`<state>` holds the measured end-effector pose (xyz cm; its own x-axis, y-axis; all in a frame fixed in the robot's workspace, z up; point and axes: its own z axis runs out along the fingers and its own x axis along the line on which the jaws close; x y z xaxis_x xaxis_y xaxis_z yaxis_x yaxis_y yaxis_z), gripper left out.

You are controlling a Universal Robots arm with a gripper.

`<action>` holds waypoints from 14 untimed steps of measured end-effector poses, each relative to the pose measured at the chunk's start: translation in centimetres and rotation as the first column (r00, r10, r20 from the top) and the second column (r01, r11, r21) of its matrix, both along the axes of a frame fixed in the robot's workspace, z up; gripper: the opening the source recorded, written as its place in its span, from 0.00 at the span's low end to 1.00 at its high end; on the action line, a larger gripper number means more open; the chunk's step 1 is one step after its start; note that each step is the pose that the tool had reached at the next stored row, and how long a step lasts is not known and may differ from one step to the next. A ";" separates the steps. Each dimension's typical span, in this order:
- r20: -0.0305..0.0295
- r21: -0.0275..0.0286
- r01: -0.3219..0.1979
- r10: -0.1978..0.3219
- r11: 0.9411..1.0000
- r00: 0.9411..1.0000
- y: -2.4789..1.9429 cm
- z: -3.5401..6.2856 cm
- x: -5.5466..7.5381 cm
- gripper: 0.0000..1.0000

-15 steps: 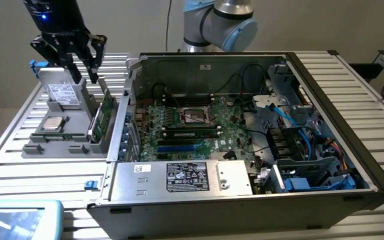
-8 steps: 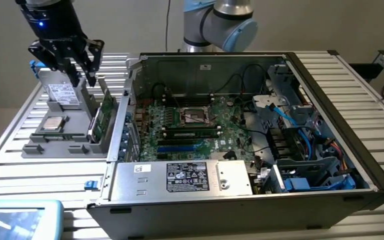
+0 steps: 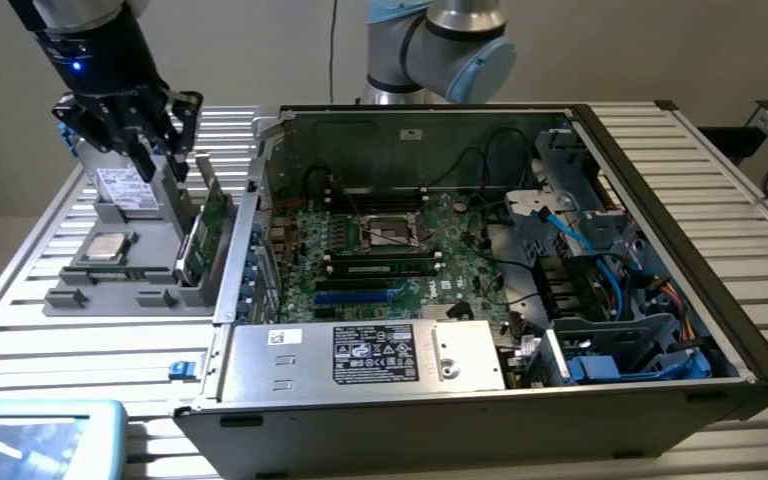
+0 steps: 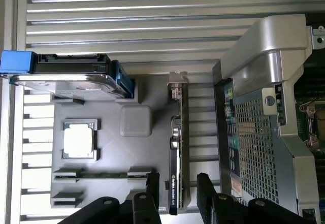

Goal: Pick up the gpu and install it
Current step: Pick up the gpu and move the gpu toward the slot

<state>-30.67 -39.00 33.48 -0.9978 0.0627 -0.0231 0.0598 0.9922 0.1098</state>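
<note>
The gripper (image 4: 177, 179) was held with fingers apart, one on each side of the gpu (image 4: 179, 127), which was stood on edge in a gray tray (image 4: 137, 153).

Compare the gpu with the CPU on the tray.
The gpu stands on edge in a slot; the CPU lies flat in a recess. The gpu is a long green card; the CPU is a small silver square. The open gripper straddles the gpu, while the CPU sits apart from it. Both rest in the grey tray.
</note>
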 end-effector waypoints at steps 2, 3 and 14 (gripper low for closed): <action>0.000 0.003 0.000 0.000 1.000 1.000 -0.09 -0.35 0.0 0.44; 0.000 0.005 0.000 0.000 1.000 1.000 -0.11 -0.53 -0.1 0.44; 0.000 0.009 0.000 0.000 1.000 1.000 -0.34 -2.53 -0.1 0.44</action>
